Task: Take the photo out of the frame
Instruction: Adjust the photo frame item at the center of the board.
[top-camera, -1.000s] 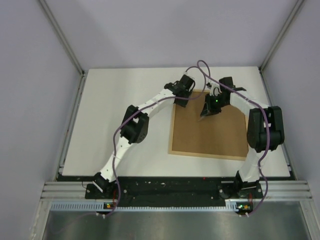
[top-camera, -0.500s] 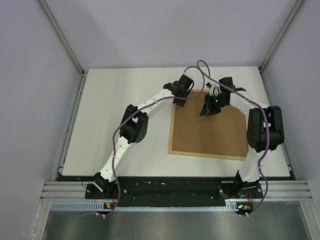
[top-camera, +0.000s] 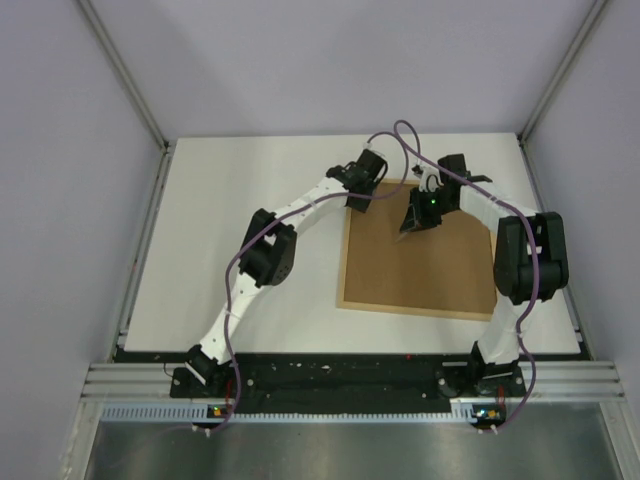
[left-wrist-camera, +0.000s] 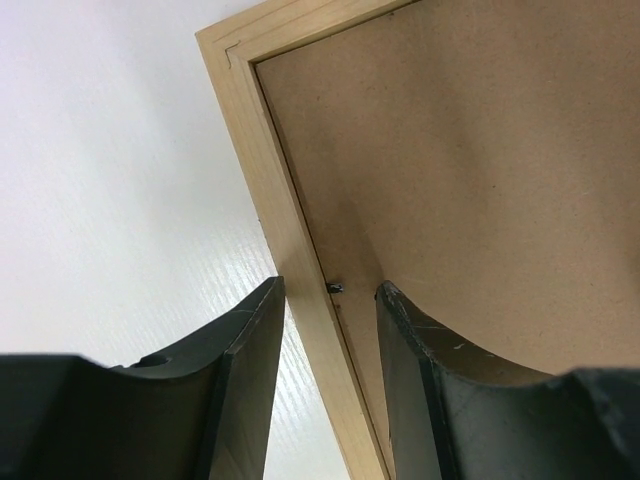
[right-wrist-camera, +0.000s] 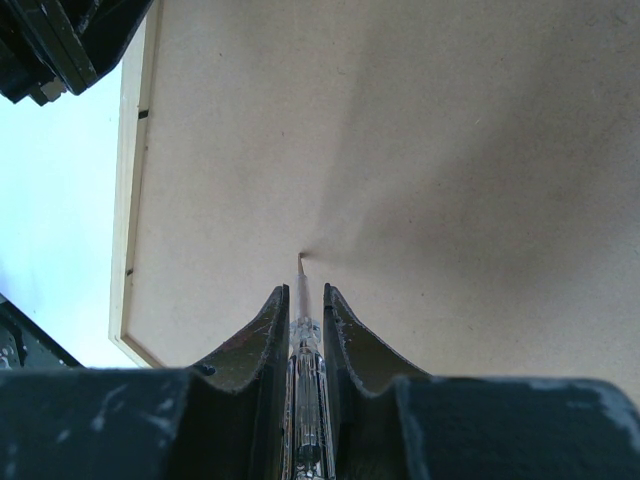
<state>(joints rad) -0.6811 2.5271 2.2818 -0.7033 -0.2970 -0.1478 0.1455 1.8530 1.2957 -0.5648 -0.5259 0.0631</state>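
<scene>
The frame (top-camera: 410, 308) lies face down on the table (top-camera: 250, 200), right of the middle, with its brown backing board (top-camera: 420, 270) facing up. My left hand (left-wrist-camera: 330, 288) is spread over the frame's left rim near the far corner, a small metal tab (left-wrist-camera: 336, 286) showing between the fingertips. My right hand (right-wrist-camera: 300, 292) is pinching a thin clear tool (right-wrist-camera: 303, 340) whose tip touches the board

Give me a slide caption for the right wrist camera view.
Right gripper shut on a slim clear-handled tool, its metal tip against the plain brown backing board inside the light-wood picture frame.
</scene>
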